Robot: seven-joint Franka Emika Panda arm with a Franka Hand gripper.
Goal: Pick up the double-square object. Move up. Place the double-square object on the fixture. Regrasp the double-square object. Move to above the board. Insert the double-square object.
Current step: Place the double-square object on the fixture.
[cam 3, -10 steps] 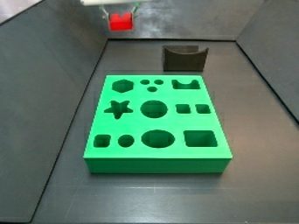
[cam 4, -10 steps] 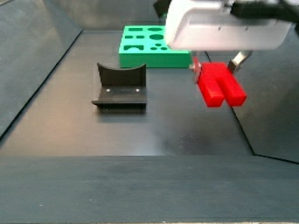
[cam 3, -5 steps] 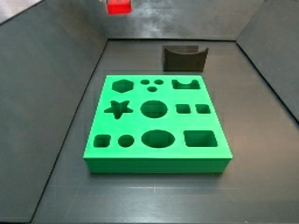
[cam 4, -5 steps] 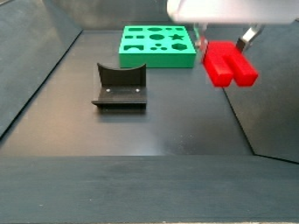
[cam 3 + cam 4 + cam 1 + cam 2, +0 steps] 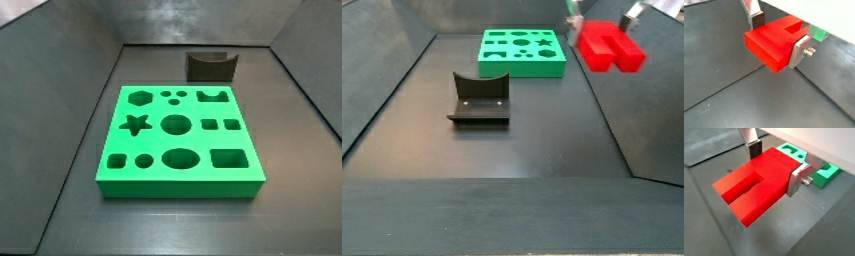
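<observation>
The double-square object [image 5: 609, 47] is a bright red block, and my gripper [image 5: 603, 20] is shut on it high above the floor, right of the board [image 5: 523, 50]. Both wrist views show the block [image 5: 774, 42] clamped between the silver fingers [image 5: 797, 178], its two prongs [image 5: 741, 195] pointing level out to one side. The green board [image 5: 181, 140] with its cut-out holes lies flat on the floor. Behind it stands the dark fixture [image 5: 211, 66], which carries nothing [image 5: 478, 98]. In the side view that shows the whole board, gripper and block are out of the frame.
Dark sloping walls [image 5: 67, 120] enclose the floor on the sides and back. A wall [image 5: 656, 110] rises close to the held block on the right. A corner of the green board [image 5: 825, 174] shows past the fingers in a wrist view.
My gripper has risen with the red block in it. It has left the top of one side view and climbed to the top edge of the other.
</observation>
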